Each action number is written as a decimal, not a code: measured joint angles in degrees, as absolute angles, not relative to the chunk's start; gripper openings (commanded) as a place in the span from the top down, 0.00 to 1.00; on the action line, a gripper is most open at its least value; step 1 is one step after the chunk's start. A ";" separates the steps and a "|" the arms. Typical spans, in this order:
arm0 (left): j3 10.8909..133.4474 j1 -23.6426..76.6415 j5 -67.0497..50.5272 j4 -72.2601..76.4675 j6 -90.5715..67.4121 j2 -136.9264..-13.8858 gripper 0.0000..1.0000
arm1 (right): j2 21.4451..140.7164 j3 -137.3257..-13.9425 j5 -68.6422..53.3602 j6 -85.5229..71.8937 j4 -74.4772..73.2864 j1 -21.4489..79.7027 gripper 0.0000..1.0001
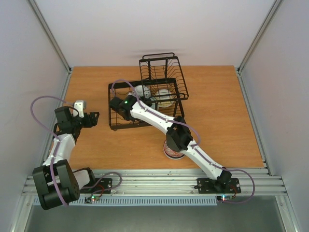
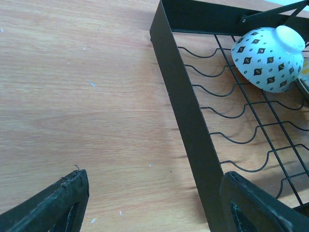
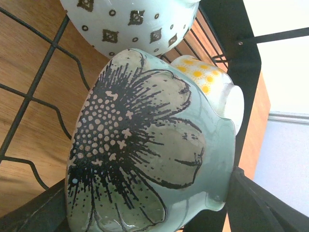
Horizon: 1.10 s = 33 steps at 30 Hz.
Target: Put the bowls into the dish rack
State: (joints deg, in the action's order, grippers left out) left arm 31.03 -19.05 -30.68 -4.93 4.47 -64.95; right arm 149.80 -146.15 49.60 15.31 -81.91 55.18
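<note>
White walls box in a wooden worktop point(image 1: 227, 121), with the dish rack point(image 2: 188, 121) sitting toward its far middle. The right hand point(image 3: 147, 188) reaches down into the rack's lower basket. It is clenched on a green bowl point(image 3: 145, 135) painted with a dark flower, one finger against either side of it. That bowl stands on edge over the wire slots. It touches a diamond-patterned bowl point(image 3: 135, 24) and sits just in front of a yellow-dotted bowl point(image 3: 203, 77). I'd say it is as good as loaded and only needs letting go.

The left hand point(image 1: 93, 118) hangs released and empty over bare wood, just off the basket's near-left corner.

To my eye, the move after that turns on the loose bowl point(image 1: 171, 154) out on the worktop. It is half hidden under the bend of the right arm, toward the near edge. From the right hand it lies between four and five o'clock, back along that arm's own forearm. From the left hand it is at about four o'clock and well apart. The right arm looks the nearer one, though it would have to lift clear of the basket wall and fold back on itself. The bowl is round, so there is no long axis to line up with.
</note>
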 measured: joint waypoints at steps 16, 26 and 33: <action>31.05 -19.05 -30.94 -4.91 4.51 -64.97 0.24 | 150.04 -145.47 47.09 15.25 -80.84 55.24 0.01; 31.07 -19.05 -31.33 -4.93 4.56 -65.32 0.24 | 149.97 -145.05 44.64 16.12 -77.28 55.59 0.01; 31.07 -19.05 -31.51 -4.93 4.73 -65.32 0.24 | 147.61 -141.62 42.41 17.02 -73.14 56.49 0.01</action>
